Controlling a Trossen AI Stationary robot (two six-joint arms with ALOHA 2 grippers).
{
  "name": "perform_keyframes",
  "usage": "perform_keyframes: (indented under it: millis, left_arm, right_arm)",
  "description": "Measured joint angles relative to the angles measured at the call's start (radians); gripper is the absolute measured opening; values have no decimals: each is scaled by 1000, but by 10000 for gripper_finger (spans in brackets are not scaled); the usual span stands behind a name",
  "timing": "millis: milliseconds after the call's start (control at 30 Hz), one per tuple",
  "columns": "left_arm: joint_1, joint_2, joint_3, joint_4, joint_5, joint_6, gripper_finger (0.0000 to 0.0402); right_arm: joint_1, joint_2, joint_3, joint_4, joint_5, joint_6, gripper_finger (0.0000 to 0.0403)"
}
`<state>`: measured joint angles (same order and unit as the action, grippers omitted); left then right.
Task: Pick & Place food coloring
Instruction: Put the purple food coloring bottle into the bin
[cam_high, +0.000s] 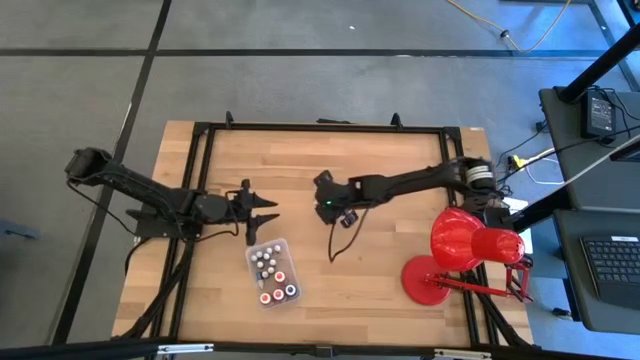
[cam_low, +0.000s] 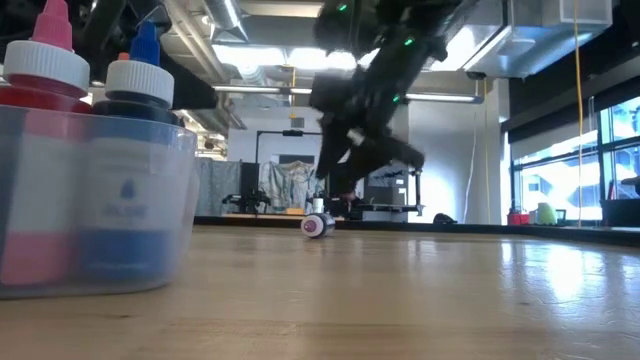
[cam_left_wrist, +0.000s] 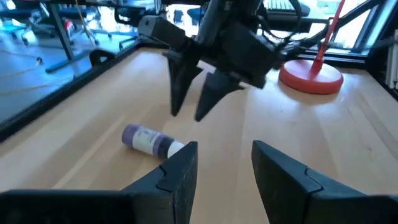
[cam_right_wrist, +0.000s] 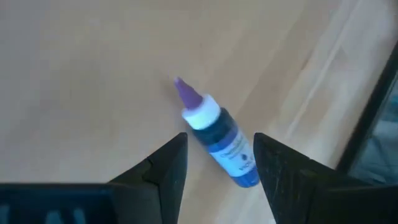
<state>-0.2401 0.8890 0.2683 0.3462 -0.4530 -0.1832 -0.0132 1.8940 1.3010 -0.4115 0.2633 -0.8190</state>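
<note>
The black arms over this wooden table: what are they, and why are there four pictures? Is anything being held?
Two robot arms work at a wooden table. One picture looks straight down, one level across the tabletop, one from each wrist. The right arm hangs over a purple-tipped food coloring bottle lying on its side, jaws open, holding nothing. The left arm waits beside the clear tray of more bottles, jaws open too. The red desk lamp just stands nearby.

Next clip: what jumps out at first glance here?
The big red lamp at the table's right front corner. Next, the clear tray of small dropper bottles near the front, left of centre. The right gripper hangs open above a purple bottle lying on its side mid-table; the left gripper, also open, waits beside the tray.
</note>
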Motion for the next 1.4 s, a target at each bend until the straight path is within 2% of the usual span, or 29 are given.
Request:
perform_keyframes:
  millis: [100,333,833,1133,1233,1400]
  left_arm:
    - [0,1,-11,-10,1,-18,147]
    - [0,2,-11,-13,3,-21,144]
    - [0,3,-10,-32,7,-23,144]
    - [0,3,-10,-36,7,-23,143]
    - [0,3,-10,-37,6,-23,144]
    - [0,3,-10,-37,6,-23,144]
  right_arm:
    - [0,76,61,-42,69,-86,186]
    - [4,179,121,-70,83,-187,186]
    - [-7,208,126,-21,79,-388,186]
    - [-31,238,127,6,78,-417,186]
    - [-35,245,128,12,82,-417,176]
    - [-36,247,128,28,87,-420,132]
